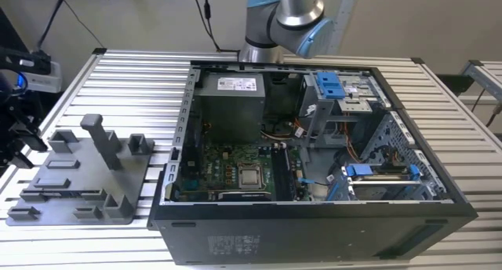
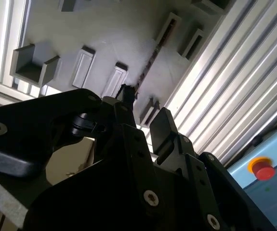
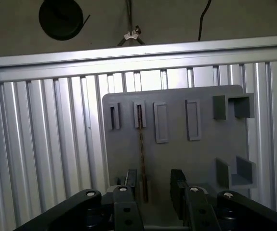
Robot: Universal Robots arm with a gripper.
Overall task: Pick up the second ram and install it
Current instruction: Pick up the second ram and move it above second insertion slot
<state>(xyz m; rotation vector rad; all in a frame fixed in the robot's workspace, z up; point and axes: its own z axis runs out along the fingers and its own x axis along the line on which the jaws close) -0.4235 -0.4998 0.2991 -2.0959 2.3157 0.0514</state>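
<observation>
1. A ribbed metal surface (image 1: pixel 117 76) carries an open computer case (image 1: pixel 314 164). Beside the case, toward the exterior view's left, lies a grey tray (image 1: pixel 145 176) of blocks and posts.
2. The arm (image 1: pixel 283 17) rises at the far side of the surface, behind the case.
3. In the first wrist view the end effector (image 3: pixel 153 182) hangs over the tray (image 3: pixel 201 159), its dark fingers (image 3: pixel 177 185) set partly apart and holding nothing.
4. The memory stick (image 3: pixel 141 139) stands on edge in a long slot of the tray and shows as a thin dark strip.
5. Its near end runs into the gap between the fingers, much closer to one than the other. Whether that finger touches it cannot be told.
6. In the second wrist view the end effector (image 2: pixel 143 108) sits just beside the end of the memory stick (image 2: pixel 150 57). A red button (image 2: pixel 263 168) shows beyond the surface's edge.
</observation>
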